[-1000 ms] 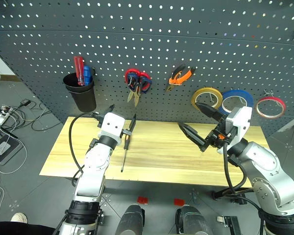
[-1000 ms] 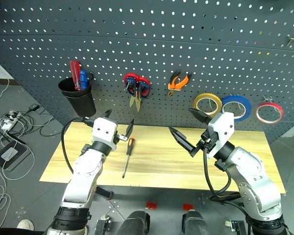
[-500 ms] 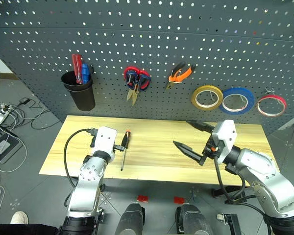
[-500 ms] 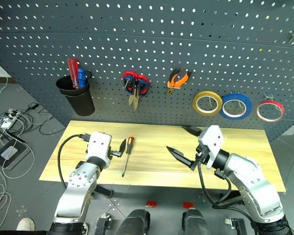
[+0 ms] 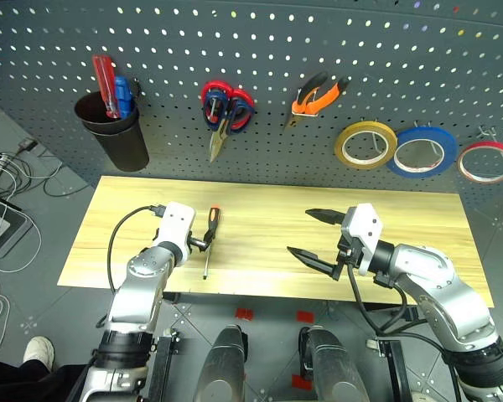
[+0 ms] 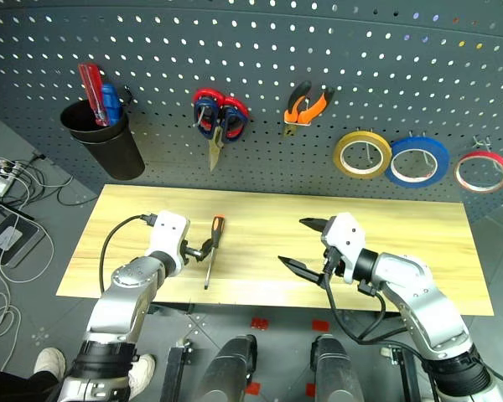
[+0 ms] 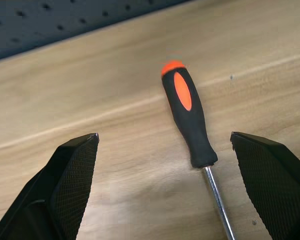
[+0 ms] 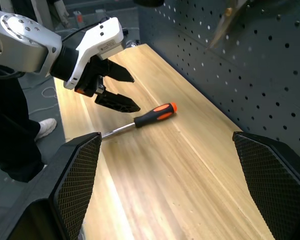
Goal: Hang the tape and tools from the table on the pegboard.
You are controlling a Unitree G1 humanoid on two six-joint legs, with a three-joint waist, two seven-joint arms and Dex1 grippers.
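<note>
Pale wood of the table [image 5: 260, 251] carries the screwdriver [image 5: 209, 240], lying flat with its orange-and-black handle toward the pegboard [image 5: 260, 75]. Left claw [image 7: 165, 190] stands wide just beside that handle, holding nothing; right claw [image 5: 312, 234] hangs wide and empty over the table's middle. Farther back, scissors [image 5: 224, 109], pliers [image 5: 316, 95] and red tape [image 5: 486, 162] hang on the pegboard.
</note>
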